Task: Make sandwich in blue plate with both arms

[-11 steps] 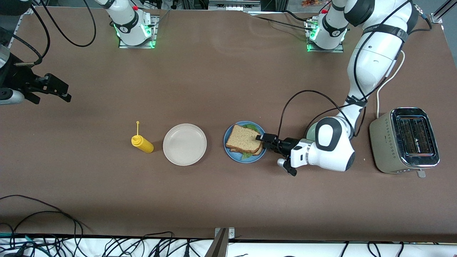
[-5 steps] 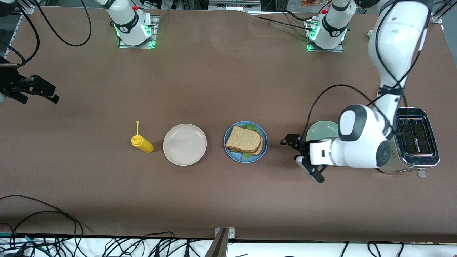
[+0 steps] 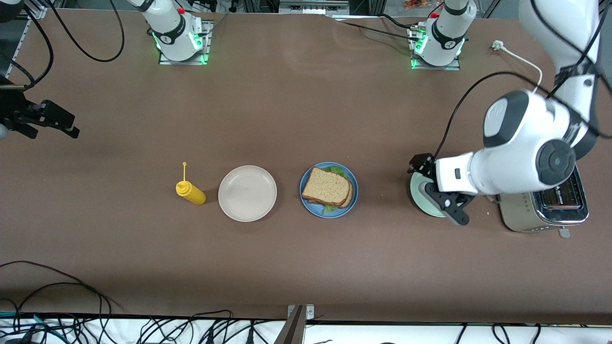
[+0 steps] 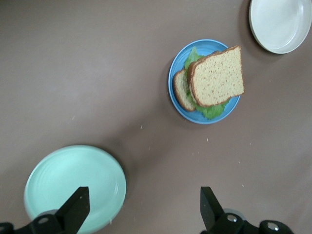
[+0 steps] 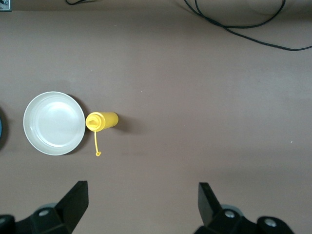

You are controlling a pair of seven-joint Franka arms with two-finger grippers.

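The sandwich [image 3: 328, 188] sits finished in the blue plate [image 3: 311, 204] mid-table, top slice askew so the lettuce [image 4: 210, 111] peeks out, which suggests it was simply set down. The left gripper [image 3: 437, 184] hangs over the mint-green plate [image 3: 420, 200] by the toaster [image 3: 545, 210], fingers spread and empty. The right gripper [image 3: 52, 122] waits over the right arm's end of the table, also spread wide, empty.

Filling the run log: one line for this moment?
sandwich: assembled on blue plate | left claw: open, over mint plate | right claw: open, waiting

Blue plate [image 3: 353, 202] — speckled brown sandwich [image 3: 327, 187]
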